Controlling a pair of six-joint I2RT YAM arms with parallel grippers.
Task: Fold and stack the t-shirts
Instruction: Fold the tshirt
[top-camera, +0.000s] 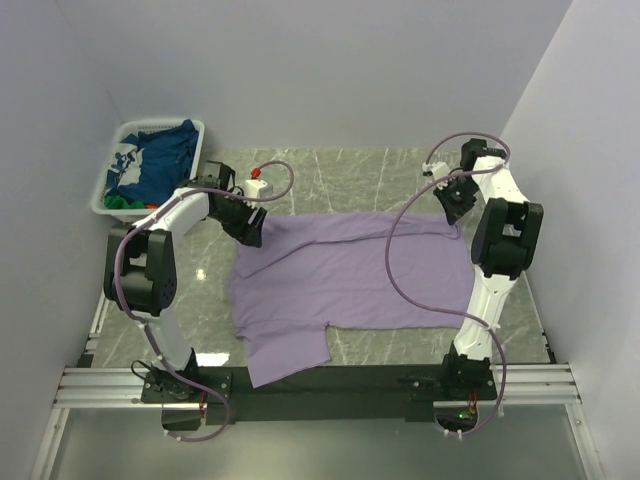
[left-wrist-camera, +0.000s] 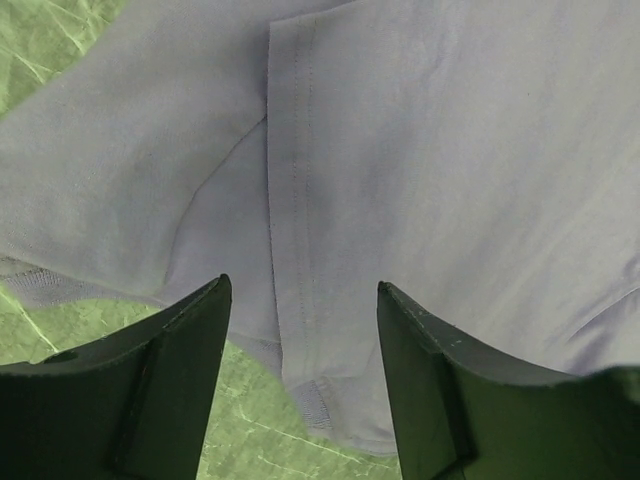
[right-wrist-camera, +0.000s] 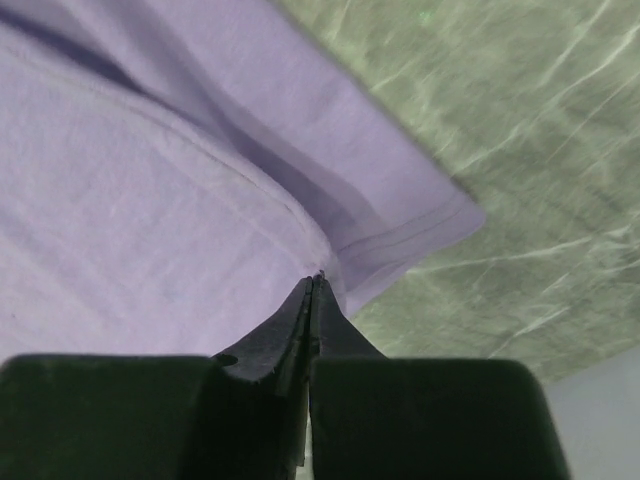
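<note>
Your right gripper (right-wrist-camera: 312, 280) is pinched together on a hem fold at the far right corner of the purple shirt (top-camera: 350, 275), your left gripper (left-wrist-camera: 302, 285) stands apart over its far left edge, and the shirt lies spread on the desk (top-camera: 350, 170).

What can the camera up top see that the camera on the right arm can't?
Only the top camera shows the whole purple shirt spread out, the white basket with a blue shirt inside, and the left tool at the purple shirt's far left corner. Only the right wrist camera shows, close up, the right tool closed tight at a fold beside the shirt's stitched corner. Both show the purple shirt and the green marbled table.
</note>
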